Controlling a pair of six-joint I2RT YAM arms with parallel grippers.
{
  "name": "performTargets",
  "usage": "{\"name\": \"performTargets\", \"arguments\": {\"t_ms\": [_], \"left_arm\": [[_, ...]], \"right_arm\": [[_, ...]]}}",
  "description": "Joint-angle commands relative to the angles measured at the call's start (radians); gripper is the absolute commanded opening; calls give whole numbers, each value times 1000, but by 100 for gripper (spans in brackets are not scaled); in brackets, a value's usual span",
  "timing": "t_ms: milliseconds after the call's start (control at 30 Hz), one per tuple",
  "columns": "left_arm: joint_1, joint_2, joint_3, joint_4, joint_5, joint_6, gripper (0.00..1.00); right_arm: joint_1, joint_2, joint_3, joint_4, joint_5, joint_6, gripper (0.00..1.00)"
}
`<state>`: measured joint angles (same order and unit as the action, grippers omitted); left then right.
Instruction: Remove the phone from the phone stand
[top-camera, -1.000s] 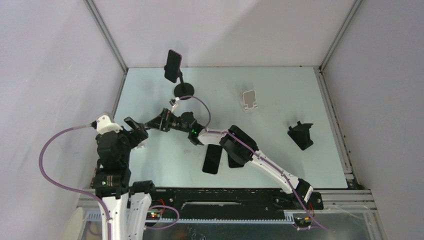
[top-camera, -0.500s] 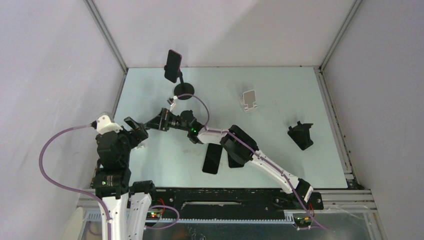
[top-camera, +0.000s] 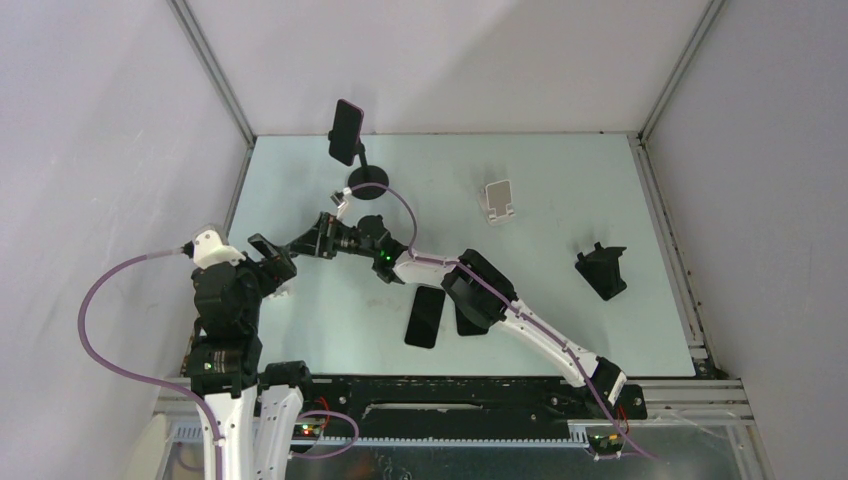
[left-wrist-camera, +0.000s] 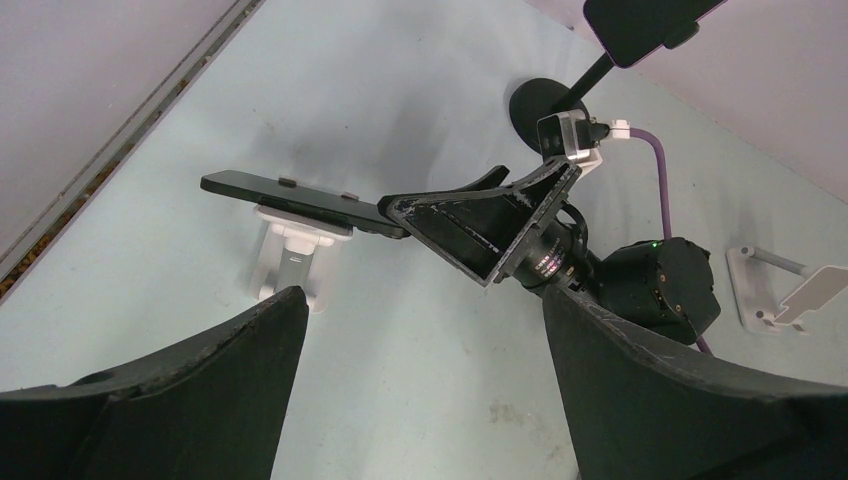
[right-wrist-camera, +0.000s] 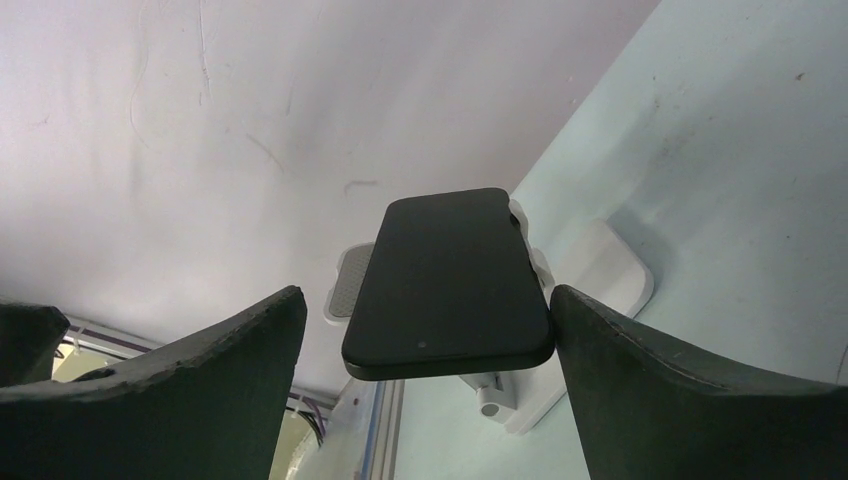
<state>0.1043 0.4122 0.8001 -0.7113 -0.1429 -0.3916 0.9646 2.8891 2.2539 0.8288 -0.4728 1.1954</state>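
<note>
A black phone (right-wrist-camera: 450, 275) lies flat on a small white phone stand (right-wrist-camera: 600, 275) at the table's left side. It also shows in the left wrist view (left-wrist-camera: 285, 192), on the same stand (left-wrist-camera: 290, 262). My right gripper (right-wrist-camera: 425, 295) is open, its fingers on either side of the phone's near end; the right finger (right-wrist-camera: 640, 370) is at the phone's corner. In the top view the right gripper (top-camera: 303, 243) reaches far to the left. My left gripper (left-wrist-camera: 420, 305) is open and empty, a little short of the stand.
A second phone (top-camera: 346, 131) sits on a black pole stand (top-camera: 366, 178) at the back left. Two phones (top-camera: 424, 316) lie flat mid-table under the right arm. A white stand (top-camera: 498, 200) and a black stand (top-camera: 602, 271) are on the right.
My right gripper has crept a little left toward the phone on the white stand. The left arm has not moved.
</note>
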Motion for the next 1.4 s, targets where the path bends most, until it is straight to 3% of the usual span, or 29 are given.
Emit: {"name": "performTargets", "arguments": {"t_ms": [0, 367, 900, 1367], "left_arm": [[9, 4, -7, 41, 20, 20, 95], [9, 4, -7, 41, 22, 20, 95], [9, 6, -8, 43, 25, 23, 95], [9, 8, -9, 43, 28, 22, 95]], "right_arm": [[-10, -18, 53, 8, -20, -10, 92], [-25, -23, 50, -9, -75, -27, 84], [-24, -24, 56, -47, -133, -75, 88], [-30, -25, 32, 7, -103, -36, 67]]}}
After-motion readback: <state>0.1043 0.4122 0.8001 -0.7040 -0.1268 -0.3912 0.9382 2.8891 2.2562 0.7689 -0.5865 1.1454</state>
